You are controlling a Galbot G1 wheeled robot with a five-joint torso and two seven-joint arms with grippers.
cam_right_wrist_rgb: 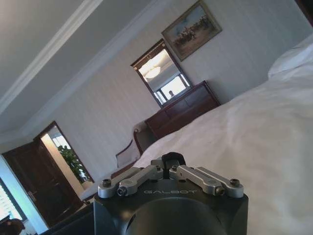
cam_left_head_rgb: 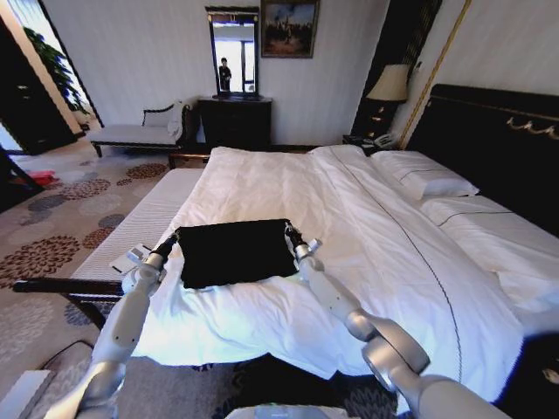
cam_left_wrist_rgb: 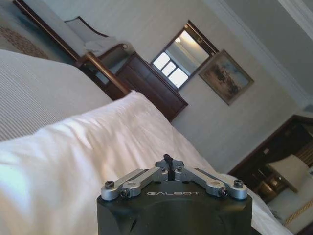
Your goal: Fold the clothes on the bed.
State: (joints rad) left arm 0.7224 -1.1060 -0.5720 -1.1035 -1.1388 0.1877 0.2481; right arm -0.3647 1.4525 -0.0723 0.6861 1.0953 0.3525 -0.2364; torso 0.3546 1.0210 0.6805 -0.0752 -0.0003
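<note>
- One garment is in play: the black T-shirt (cam_left_head_rgb: pixel 236 251) is held up by both grippers over the white duvet (cam_left_head_rgb: pixel 367 236) near the foot of the bed (cam_left_head_rgb: pixel 489 131), toward the robot's left side of the mattress.
- Its present outline in the head view is a compact, roughly rectangular block with no sleeves sticking out and no lettering showing, which suggests at least one fold is already made; how many layers it has cannot be told.
- Both arms reach to the shirt's far corners: the left gripper (cam_left_head_rgb: pixel 174 237) at the far left corner, the right gripper (cam_left_head_rgb: pixel 289 230) at the far right corner.
- In the left wrist view the left gripper (cam_left_wrist_rgb: pixel 169 162) has its linkage drawn together with the tips meeting, so it reads as closed; in the right wrist view the right gripper (cam_right_wrist_rgb: pixel 170 160) looks the same.
- Cloth is pinched between the tips, since black fabric shows at them in both wrist views.
- As a judgement, the task is partway: a further fold, perhaps bringing the far edge toward the near one, and a final smoothing seem to remain.
- No containers hold anything relevant; the dark dresser (cam_left_head_rgb: pixel 236 122) against the far wall has its drawers shut, and the pale chaise bench (cam_left_head_rgb: pixel 135 131) beside it plays no part.
</note>
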